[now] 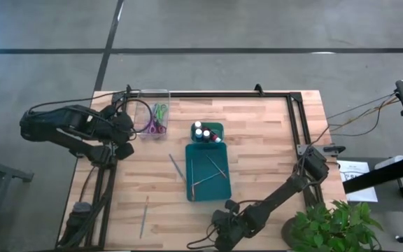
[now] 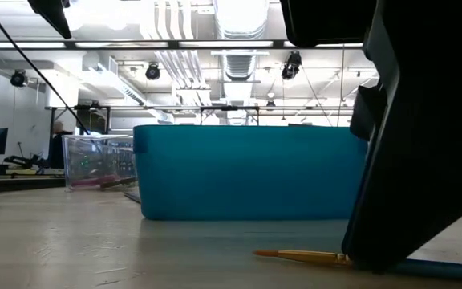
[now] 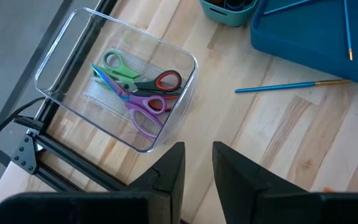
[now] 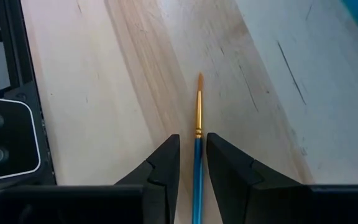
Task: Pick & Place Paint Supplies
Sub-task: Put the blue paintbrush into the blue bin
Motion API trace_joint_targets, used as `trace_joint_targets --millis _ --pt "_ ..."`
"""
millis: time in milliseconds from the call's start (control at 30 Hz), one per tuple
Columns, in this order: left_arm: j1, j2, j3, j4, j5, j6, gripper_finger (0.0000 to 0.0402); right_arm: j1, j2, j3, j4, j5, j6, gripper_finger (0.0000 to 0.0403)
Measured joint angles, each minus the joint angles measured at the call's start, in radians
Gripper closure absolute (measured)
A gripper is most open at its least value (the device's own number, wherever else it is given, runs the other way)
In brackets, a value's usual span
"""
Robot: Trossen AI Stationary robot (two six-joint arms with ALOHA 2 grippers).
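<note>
A thin brush (image 4: 198, 118) with a blue handle, gold ferrule and orange tip lies flat on the wooden table near its near edge, also seen in the low view (image 2: 295, 256). My right gripper (image 4: 193, 140) (image 1: 228, 208) points down at it. Its fingers stand narrowly open on either side of the handle, and no touch shows. My left gripper (image 3: 197, 168) (image 1: 123, 131) hangs open above the table's far left, beside a clear box (image 1: 152, 112) holding scissors (image 3: 138, 93). Paint bottles (image 1: 203, 133) stand in a small teal cup. Three brushes (image 1: 217, 168) lie in the teal tray (image 1: 219, 185).
Two more brushes lie loose on the table, one left of the tray (image 1: 176, 166) and one near the left front (image 1: 145, 213). A black frame rail (image 1: 296, 119) runs along the far and right edges. A potted plant (image 1: 331, 227) stands at the near right corner.
</note>
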Motion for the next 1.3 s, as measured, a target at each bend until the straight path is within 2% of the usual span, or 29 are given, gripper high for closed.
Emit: trace_joint_targets --millis 567,700,967,1067,1200,1300 --pt "0.000 0.000 0.000 0.001 0.000 -0.007 0.0314 0.002 0.008 -0.008 -0.029 -0.006 0.022 0.0323" --pt "0.000 0.000 0.000 0.001 0.004 -0.008 0.0314 0.000 0.034 0.004 -0.012 -0.044 0.018 0.0323" --pt "0.000 0.000 0.000 0.001 0.011 -0.008 0.0314 0.002 0.063 0.046 -0.046 -0.049 0.047 0.0324" --pt "0.000 0.000 0.000 0.001 0.011 -0.008 0.0314 0.001 0.060 0.047 -0.064 -0.052 0.065 0.0339" --pt "0.000 0.000 0.000 0.001 0.011 -0.008 0.0314 0.000 0.060 0.047 -0.077 -0.056 0.068 0.0383" --pt "0.000 0.000 0.000 0.001 0.012 -0.008 0.0314 0.000 0.060 0.047 -0.083 -0.057 0.078 0.0389"
